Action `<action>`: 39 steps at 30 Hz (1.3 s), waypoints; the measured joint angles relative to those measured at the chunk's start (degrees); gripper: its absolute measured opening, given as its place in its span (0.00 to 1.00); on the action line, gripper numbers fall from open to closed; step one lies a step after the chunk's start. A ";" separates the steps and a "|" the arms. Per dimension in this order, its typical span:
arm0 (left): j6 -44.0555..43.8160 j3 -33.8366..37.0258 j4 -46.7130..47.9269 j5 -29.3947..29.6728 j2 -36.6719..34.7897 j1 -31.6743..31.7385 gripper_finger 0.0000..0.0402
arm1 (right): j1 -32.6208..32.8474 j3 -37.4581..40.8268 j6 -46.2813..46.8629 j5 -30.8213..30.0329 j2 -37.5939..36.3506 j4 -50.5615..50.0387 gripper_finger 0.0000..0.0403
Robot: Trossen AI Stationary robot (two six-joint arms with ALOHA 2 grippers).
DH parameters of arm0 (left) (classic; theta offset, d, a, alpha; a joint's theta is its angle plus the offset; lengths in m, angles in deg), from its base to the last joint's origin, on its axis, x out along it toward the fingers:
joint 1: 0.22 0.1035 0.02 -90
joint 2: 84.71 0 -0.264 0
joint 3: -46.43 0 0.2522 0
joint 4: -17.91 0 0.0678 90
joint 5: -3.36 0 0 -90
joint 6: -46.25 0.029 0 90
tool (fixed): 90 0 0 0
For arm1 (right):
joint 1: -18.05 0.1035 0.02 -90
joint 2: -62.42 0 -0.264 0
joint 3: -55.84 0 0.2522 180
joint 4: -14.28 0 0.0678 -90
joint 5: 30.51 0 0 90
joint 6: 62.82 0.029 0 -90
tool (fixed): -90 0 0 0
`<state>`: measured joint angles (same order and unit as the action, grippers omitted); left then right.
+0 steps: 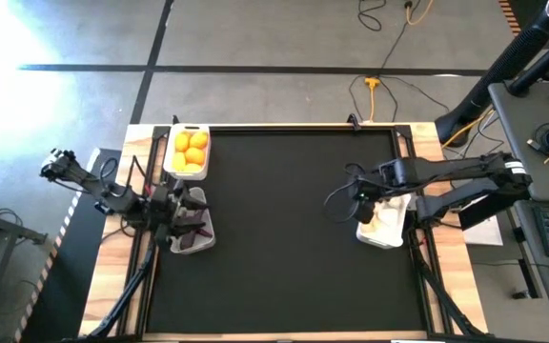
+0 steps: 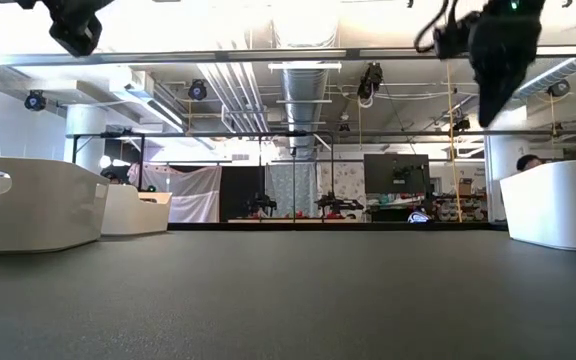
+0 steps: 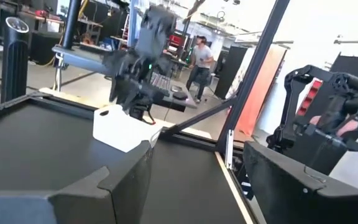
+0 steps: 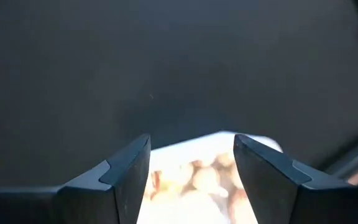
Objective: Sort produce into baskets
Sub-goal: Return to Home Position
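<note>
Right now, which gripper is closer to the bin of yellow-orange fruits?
Left. The left gripper hovers over the eggplant bin, right beside the citrus bin. The right gripper is across the table, over the garlic bin.

High cam looks straight down over the whole table. Low cam sits at tabletop level, facing the room. Wrist cams ride close; both catch the right-side white bin too.

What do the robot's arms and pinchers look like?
Both are dark, almost black, and jointed. The right arm has a white band and a black cable looping beside the right gripper. The left arm ends in the left gripper. Each has two dark wedge-shaped fingers.
</note>
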<state>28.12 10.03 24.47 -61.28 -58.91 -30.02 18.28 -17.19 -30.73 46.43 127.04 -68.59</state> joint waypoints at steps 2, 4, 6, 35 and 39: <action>-0.67 1.71 -1.71 0.00 -0.02 0.00 0.59 | 0.00 -2.24 -2.95 -0.02 0.00 0.07 0.55; -1.07 2.78 -2.99 0.02 -0.02 0.00 0.59 | 0.00 -4.32 -3.63 -0.07 0.00 0.10 0.54; -1.25 3.56 -3.92 0.00 -0.04 0.06 0.59 | 0.00 -6.29 -3.26 -0.27 0.01 0.52 0.53; 2.83 9.87 -4.71 -11.40 -8.54 24.09 0.59 | -3.54 21.33 -25.48 17.57 -30.54 52.37 0.54; 4.79 13.35 -4.86 -11.13 -15.37 24.09 0.59 | -3.54 27.50 -24.22 17.55 -38.32 58.90 0.54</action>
<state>32.91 23.38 19.61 -72.40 -74.28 -5.93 14.74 10.31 -54.95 63.99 88.72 -9.69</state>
